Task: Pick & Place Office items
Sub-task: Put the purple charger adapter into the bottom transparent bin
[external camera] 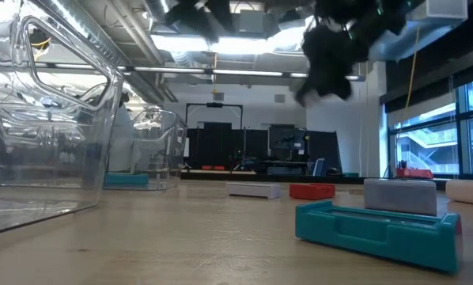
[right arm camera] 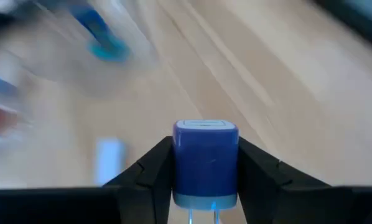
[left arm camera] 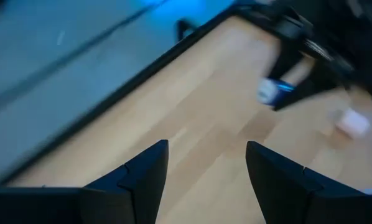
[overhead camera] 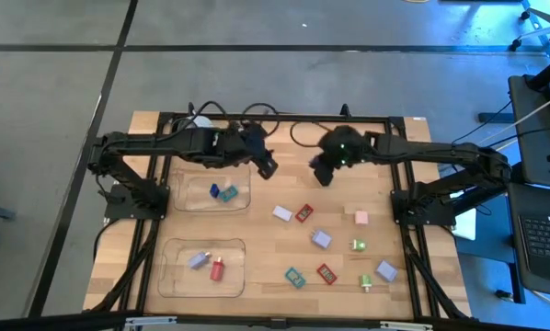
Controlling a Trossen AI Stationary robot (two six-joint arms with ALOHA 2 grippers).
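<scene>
My right gripper [overhead camera: 321, 173] hangs over the middle of the table's far half, shut on a small blue block [right arm camera: 206, 158]. My left gripper [overhead camera: 268, 169] hovers just left of it, open and empty [left arm camera: 206, 180]. The other office items lie flat on the right half of the table: a white piece [overhead camera: 281, 213], a red one [overhead camera: 303, 213], a lavender one [overhead camera: 321, 240], a pink one [overhead camera: 360, 218], a green one [overhead camera: 358, 245] and a teal one [overhead camera: 295, 277]. In the low view the teal piece [external camera: 376, 226] lies nearest. My right gripper pinches the blue block by its two opposite sides [right arm camera: 183, 162], one finger [right arm camera: 150, 177] on each. The block stands up between the fingers with its rounded top past their ends. It is lifted clear of the table.
Two clear shallow trays sit on the left half: the far one [overhead camera: 192, 188] holds a dark blue piece and a teal piece [overhead camera: 226, 193], the near one [overhead camera: 176, 276] a lavender piece [overhead camera: 199, 261] and a red piece [overhead camera: 216, 269]. A black frame [overhead camera: 155, 175] edges the table. Bare wood lies between the grippers and the pieces.
</scene>
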